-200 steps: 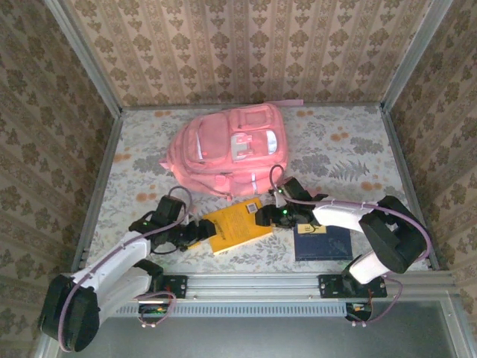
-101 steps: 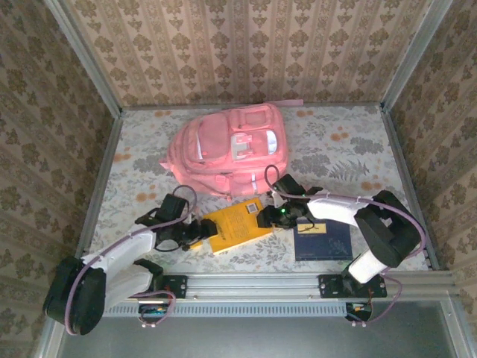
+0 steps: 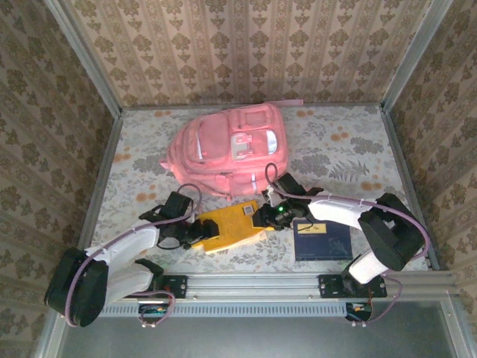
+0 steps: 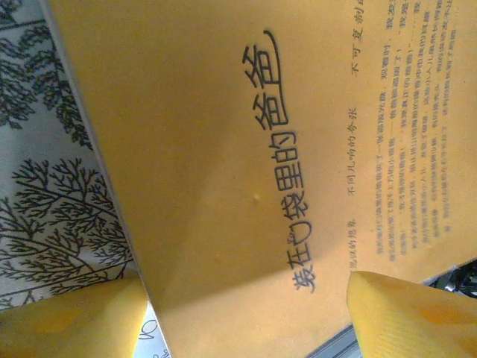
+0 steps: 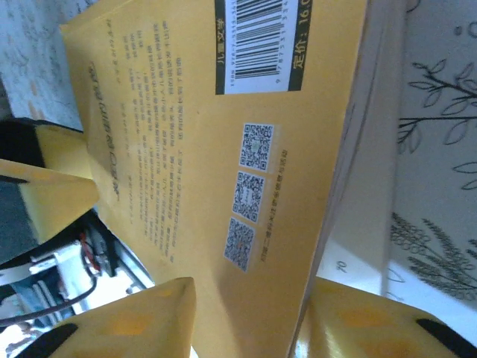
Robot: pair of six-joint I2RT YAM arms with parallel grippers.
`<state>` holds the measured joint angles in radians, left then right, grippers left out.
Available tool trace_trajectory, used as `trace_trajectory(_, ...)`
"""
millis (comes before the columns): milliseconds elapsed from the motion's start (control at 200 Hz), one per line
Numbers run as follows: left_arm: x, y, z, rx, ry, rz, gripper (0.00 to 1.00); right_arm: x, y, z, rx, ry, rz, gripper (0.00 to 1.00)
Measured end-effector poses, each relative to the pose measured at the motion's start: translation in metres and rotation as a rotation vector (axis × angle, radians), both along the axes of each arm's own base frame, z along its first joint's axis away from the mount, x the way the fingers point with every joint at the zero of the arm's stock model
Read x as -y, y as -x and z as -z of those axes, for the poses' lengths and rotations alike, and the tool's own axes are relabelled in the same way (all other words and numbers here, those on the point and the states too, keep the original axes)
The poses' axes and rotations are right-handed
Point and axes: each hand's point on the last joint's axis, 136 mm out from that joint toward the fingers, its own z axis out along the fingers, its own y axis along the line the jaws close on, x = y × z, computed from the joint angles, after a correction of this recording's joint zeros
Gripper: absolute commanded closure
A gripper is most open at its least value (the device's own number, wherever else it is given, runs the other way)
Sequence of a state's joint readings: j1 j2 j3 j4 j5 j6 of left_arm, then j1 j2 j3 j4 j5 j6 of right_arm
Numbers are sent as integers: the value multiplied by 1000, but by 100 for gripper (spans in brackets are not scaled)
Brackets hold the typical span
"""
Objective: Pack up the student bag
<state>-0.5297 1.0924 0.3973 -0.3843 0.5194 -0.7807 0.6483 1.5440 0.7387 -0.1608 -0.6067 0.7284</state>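
Compared with a second ago, we see the left gripper [image 3: 195,233] has pushed in from the left onto the flat yellow paperback book [image 3: 227,229]. The right gripper [image 3: 262,217] has slid a little further left along the book's far right corner. The book has shifted slightly left on the floral-patterned table top [image 3: 335,149] and looks tipped rather than flat. The pink fabric backpack [image 3: 227,145] and the dark blue square book [image 3: 322,240] lie where they were.

In the left wrist view, the left jaws stand wide. One yellow pad [image 4: 74,321] sits at the lower left and the other at the lower right, with the printed cover spanning the gap between them. We cannot tell whether either pad touches the cover.

In the right wrist view, the right jaws are narrower than before. One finger [image 5: 134,321] is over the cover beside the square codes, and the other is beyond the pale page edge, so the book's edge runs between them. We cannot tell whether they pinch it.

The backpack lies at the far middle of the table, front pockets up. It is beyond both grippers, its near edge just behind the book and close to the right gripper, and neither pair of jaws touches it.
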Motion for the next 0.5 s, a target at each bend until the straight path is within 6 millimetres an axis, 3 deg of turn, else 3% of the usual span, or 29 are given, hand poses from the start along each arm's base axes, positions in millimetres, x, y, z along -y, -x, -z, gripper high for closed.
trace_trajectory(250,-1,0,-1,14,-4,10,26,-5,-6,1,-25,-20,40,92)
trace_trajectory(495,-16,-18,-29,126,47,-89,22,-3,-5,-12,30,-41,14,100)
